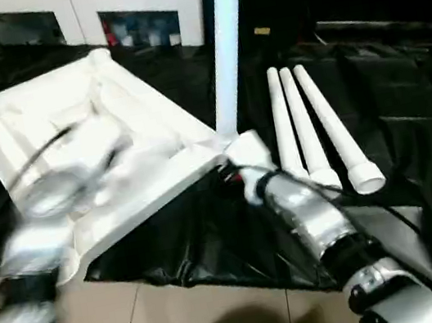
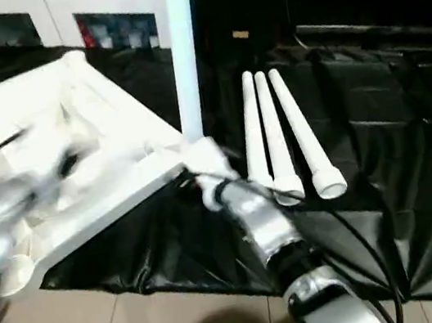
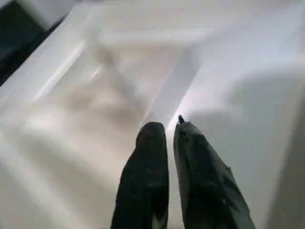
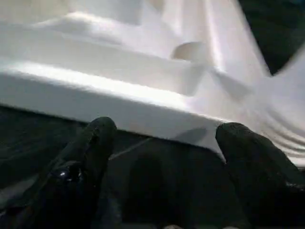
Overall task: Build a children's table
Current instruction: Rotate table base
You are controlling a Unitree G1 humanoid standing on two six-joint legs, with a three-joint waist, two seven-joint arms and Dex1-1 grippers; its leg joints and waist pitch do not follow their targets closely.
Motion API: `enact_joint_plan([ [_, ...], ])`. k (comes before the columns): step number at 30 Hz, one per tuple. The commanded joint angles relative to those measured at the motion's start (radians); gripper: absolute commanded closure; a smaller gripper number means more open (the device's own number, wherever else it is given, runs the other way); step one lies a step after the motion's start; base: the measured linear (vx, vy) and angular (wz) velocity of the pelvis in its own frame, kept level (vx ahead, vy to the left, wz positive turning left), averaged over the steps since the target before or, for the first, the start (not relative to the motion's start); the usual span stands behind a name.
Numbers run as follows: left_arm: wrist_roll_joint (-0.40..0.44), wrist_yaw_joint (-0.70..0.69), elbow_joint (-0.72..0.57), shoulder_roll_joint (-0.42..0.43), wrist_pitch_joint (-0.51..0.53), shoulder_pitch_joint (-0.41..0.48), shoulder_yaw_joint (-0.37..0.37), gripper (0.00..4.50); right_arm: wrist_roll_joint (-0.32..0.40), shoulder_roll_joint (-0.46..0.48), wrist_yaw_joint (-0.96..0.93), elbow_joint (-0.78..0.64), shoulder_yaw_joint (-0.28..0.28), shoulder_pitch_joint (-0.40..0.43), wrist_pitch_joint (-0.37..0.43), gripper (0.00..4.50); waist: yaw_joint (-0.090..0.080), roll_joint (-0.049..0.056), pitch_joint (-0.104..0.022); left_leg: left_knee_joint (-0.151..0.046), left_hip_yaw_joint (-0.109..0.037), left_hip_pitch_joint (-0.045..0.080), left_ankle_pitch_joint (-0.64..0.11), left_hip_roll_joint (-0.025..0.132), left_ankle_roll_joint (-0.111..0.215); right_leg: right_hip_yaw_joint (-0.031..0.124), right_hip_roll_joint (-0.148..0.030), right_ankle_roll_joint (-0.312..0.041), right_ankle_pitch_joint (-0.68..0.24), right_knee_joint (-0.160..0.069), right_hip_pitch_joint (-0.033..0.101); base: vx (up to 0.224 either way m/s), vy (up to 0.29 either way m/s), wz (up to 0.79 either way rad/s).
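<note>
One leg (image 1: 223, 44) stands socketed at the tabletop (image 1: 151, 122) corner; three legs (image 1: 311, 133) lie at 3 o'clock. Light, stiff, slick plastic, I'd grab mid-tube. Left pincer (image 3: 170, 131) nearly closed, empty; right pincer (image 4: 164, 143) wide open, empty.

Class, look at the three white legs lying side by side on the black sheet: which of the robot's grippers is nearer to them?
Right. The right gripper is at the tabletop's corner, beside the three loose legs. The left gripper hovers over the tabletop's ribbed underside, farther away.

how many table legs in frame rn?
4. One leg stands upright in the tabletop corner socket; three legs lie side by side on the black sheet, right of it.
</note>
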Motion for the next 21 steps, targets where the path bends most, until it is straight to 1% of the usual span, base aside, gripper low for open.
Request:
enact_joint_plan([
  [1, 0.068, 0.046, -0.087, 0.021, 0.088, 0.040, 0.016, 4.41, -0.023, -0.005, -0.010, -0.046, 0.013, 0.020, 0.046, 0.68, 0.003, 0.026, -0.062, -0.068, -0.016, 0.022, -0.228, 0.035, -0.030, 0.056, -0.079, -0.167, -0.133, -0.061, 0.040, 0.000, 0.000, 0.00],
  [2, 0.083, 0.059, -0.096, 0.027, 0.101, 0.049, 0.020, 4.43, -0.025, -0.005, -0.016, -0.051, 0.013, 0.023, 0.051, 0.85, 0.003, 0.026, -0.063, -0.068, -0.017, 0.020, -0.226, 0.034, -0.032, 0.056, -0.078, -0.163, -0.128, -0.059, 0.041, 0.000, 0.000, 0.00],
  [3, 0.091, 0.067, -0.109, 0.030, 0.116, 0.058, 0.024, 4.47, -0.027, -0.005, -0.020, -0.060, 0.011, 0.026, 0.061, 0.96, 0.004, 0.022, -0.063, -0.068, -0.017, 0.022, -0.222, 0.031, -0.033, 0.055, -0.076, -0.159, -0.125, -0.061, 0.041, 0.000, 0.000, 0.00],
  [4, 0.091, 0.067, -0.109, 0.030, 0.116, 0.058, 0.024, 4.47, -0.027, -0.005, -0.020, -0.060, 0.011, 0.026, 0.061, 0.96, 0.005, 0.024, -0.063, -0.068, -0.018, 0.022, -0.221, 0.031, -0.035, 0.056, -0.077, -0.158, -0.124, -0.060, 0.041, 0.000, 0.000, 0.00],
  [5, 0.106, 0.080, -0.118, 0.037, 0.131, 0.067, 0.031, 4.49, -0.027, -0.007, -0.025, -0.076, 0.008, 0.032, 0.073, 1.06, 0.007, 0.025, -0.063, -0.068, -0.018, 0.023, -0.224, 0.030, -0.037, 0.056, -0.078, -0.157, -0.127, -0.061, 0.040, 0.000, 0.000, 0.00],
  [6, 0.113, 0.088, -0.134, 0.043, 0.151, 0.077, 0.033, 4.50, -0.027, -0.010, -0.028, -0.094, 0.008, 0.037, 0.089, 1.15, 0.010, 0.022, -0.064, -0.068, -0.018, 0.021, -0.223, 0.030, -0.042, 0.056, -0.077, -0.149, -0.116, -0.060, 0.043, 0.000, 0.000, 0.00],
  [7, 0.116, 0.094, -0.147, 0.050, 0.170, 0.085, 0.036, 4.50, -0.028, -0.013, -0.029, -0.112, 0.009, 0.044, 0.104, 1.28, 0.013, 0.023, -0.065, -0.066, -0.019, 0.022, -0.215, 0.028, -0.042, 0.056, -0.077, -0.149, -0.107, -0.058, 0.042, 0.000, 0.000, 0.00],
  [8, 0.117, 0.097, -0.153, 0.053, 0.180, 0.089, 0.036, 4.50, -0.028, -0.016, -0.029, -0.121, 0.011, 0.048, 0.112, 1.37, 0.013, 0.023, -0.065, -0.066, -0.019, 0.022, -0.213, 0.028, -0.042, 0.056, -0.077, -0.150, -0.100, -0.057, 0.042, 0.000, 0.000, 0.00],
  [9, 0.118, 0.102, -0.177, 0.066, 0.222, 0.107, 0.037, 4.50, -0.033, -0.023, -0.029, -0.159, 0.020, 0.063, 0.146, 1.41, 0.016, 0.023, -0.066, -0.065, -0.019, 0.020, -0.206, 0.027, -0.042, 0.056, -0.077, -0.149, -0.084, -0.055, 0.044, 0.000, 0.000, 0.00],
  [11, 0.119, 0.101, -0.186, 0.071, 0.239, 0.114, 0.037, 4.50, -0.038, -0.026, -0.029, -0.175, 0.024, 0.069, 0.161, 1.54, 0.015, 0.021, -0.066, -0.065, -0.020, 0.017, -0.197, 0.026, -0.041, 0.056, -0.075, -0.147, -0.073, -0.053, 0.047, 0.000, 0.000, 0.00],
  [12, 0.121, 0.091, -0.190, 0.080, 0.254, 0.126, 0.034, 4.50, -0.041, -0.029, -0.027, -0.192, 0.031, 0.076, 0.183, 1.68, 0.015, 0.022, -0.067, -0.064, -0.019, 0.019, -0.196, 0.024, -0.039, 0.055, -0.074, -0.150, -0.074, -0.055, 0.045, 0.000, 0.000, 0.00],
  [13, 0.111, 0.072, -0.187, 0.080, 0.255, 0.130, 0.032, 4.50, -0.043, -0.030, -0.028, -0.194, 0.034, 0.076, 0.190, 1.80, 0.015, 0.022, -0.066, -0.064, -0.019, 0.018, -0.198, 0.024, -0.039, 0.056, -0.074, -0.150, -0.078, -0.056, 0.045, 0.000, 0.000, 0.00],
  [15, 0.097, 0.047, -0.185, 0.077, 0.269, 0.136, 0.031, 4.50, -0.052, -0.031, -0.035, -0.196, 0.038, 0.075, 0.208, 1.86, 0.016, 0.025, -0.066, -0.065, -0.020, 0.019, -0.211, 0.024, -0.044, 0.056, -0.075, -0.151, -0.099, -0.058, 0.044, 0.000, 0.000, 0.00],
  [16, 0.096, 0.044, -0.185, 0.078, 0.270, 0.137, 0.030, 4.50, -0.053, -0.032, -0.037, -0.195, 0.038, 0.074, 0.209, 1.99, 0.015, 0.024, -0.066, -0.065, -0.020, 0.019, -0.214, 0.024, -0.046, 0.056, -0.075, -0.151, -0.101, -0.059, 0.043, 0.000, 0.000, 0.00],
  [17, 0.093, 0.029, -0.183, 0.082, 0.273, 0.143, 0.024, 4.50, -0.057, -0.033, -0.043, -0.190, 0.037, 0.068, 0.215, 1.99, 0.017, 0.029, -0.066, -0.065, -0.021, 0.020, -0.217, 0.024, -0.048, 0.055, -0.075, -0.151, -0.100, -0.058, 0.043, 0.000, 0.000, 0.00],
  [18, 0.088, 0.006, -0.181, 0.092, 0.272, 0.151, 0.005, 4.50, -0.058, -0.035, -0.050, -0.177, 0.033, 0.061, 0.220, 2.22, 0.017, 0.026, -0.067, -0.065, -0.022, 0.020, -0.221, 0.023, -0.049, 0.056, -0.077, -0.153, -0.101, -0.059, 0.044, 0.000, 0.000, 0.00],
  [19, 0.080, -0.012, -0.177, 0.098, 0.270, 0.154, -0.007, 4.50, -0.054, -0.034, -0.050, -0.160, 0.029, 0.056, 0.218, 2.22, 0.018, 0.030, -0.067, -0.065, -0.023, 0.021, -0.225, 0.024, -0.051, 0.056, -0.076, -0.154, -0.098, -0.058, 0.043, 0.000, 0.000, 0.00],
  [21, 0.065, -0.034, -0.168, 0.104, 0.272, 0.152, -0.020, 4.50, -0.047, -0.030, -0.048, -0.131, 0.027, 0.046, 0.211, 2.44, 0.017, 0.028, -0.066, -0.065, -0.023, 0.021, -0.233, 0.022, -0.052, 0.055, -0.075, -0.157, -0.098, -0.058, 0.043, 0.000, 0.000, 0.00],
])
